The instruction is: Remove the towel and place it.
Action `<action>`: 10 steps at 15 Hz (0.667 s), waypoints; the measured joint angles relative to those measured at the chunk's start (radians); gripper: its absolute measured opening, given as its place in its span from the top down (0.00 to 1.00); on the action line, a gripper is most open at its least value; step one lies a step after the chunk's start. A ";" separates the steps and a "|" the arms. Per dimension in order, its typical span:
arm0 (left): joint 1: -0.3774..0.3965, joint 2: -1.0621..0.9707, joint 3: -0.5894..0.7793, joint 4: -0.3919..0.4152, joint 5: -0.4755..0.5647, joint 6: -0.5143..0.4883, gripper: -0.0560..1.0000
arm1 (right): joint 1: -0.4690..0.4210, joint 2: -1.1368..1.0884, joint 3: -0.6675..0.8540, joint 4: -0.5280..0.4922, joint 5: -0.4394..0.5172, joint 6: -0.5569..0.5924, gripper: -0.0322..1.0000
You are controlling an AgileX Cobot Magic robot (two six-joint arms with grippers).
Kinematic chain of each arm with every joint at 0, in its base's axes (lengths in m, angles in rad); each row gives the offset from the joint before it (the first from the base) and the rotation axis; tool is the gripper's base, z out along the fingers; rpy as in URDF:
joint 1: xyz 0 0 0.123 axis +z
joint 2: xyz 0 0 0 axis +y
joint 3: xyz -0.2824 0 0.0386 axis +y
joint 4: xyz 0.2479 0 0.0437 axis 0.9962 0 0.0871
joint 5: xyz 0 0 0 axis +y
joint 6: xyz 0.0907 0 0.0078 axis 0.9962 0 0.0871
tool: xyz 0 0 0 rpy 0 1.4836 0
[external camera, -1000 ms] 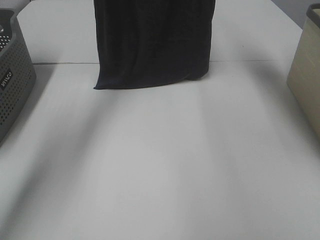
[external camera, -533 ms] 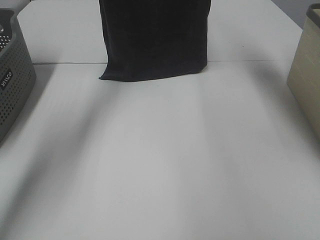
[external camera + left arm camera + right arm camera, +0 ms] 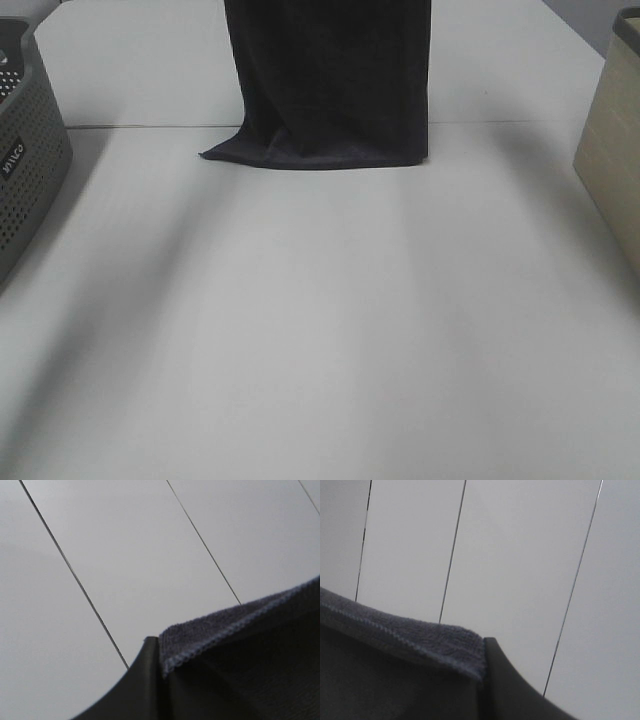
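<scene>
At the left edge of the table [image 3: 320, 330] stood a grey perforated basket [image 3: 25, 170]. The left gripper [image 3: 159, 652] was clamped on one top corner of the towel [image 3: 330, 90], which hung mid-table at the far side, its lower hem resting on the surface. The right gripper [image 3: 481, 655] pinched the other corner. A beige bin [image 3: 610, 150] stood at the right edge.

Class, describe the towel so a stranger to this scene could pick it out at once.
On the white table, a grey basket sits at the left edge and a beige bin at the right. Between them, at the far side, the towel hangs down, its lower edge on the tabletop. It alone is soft, dark cloth.
</scene>
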 joint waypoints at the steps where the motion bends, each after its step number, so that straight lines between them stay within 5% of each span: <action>1: -0.001 0.000 0.000 0.000 0.017 0.000 0.95 | 0.000 0.000 0.032 0.000 0.018 0.000 0.96; 7: -0.016 0.006 0.000 0.000 0.077 0.000 0.95 | 0.001 0.000 0.163 -0.188 0.140 -0.001 0.96; 10: -0.023 0.008 0.000 -0.017 0.114 0.000 0.95 | 0.007 0.000 0.249 -0.189 0.185 -0.001 0.96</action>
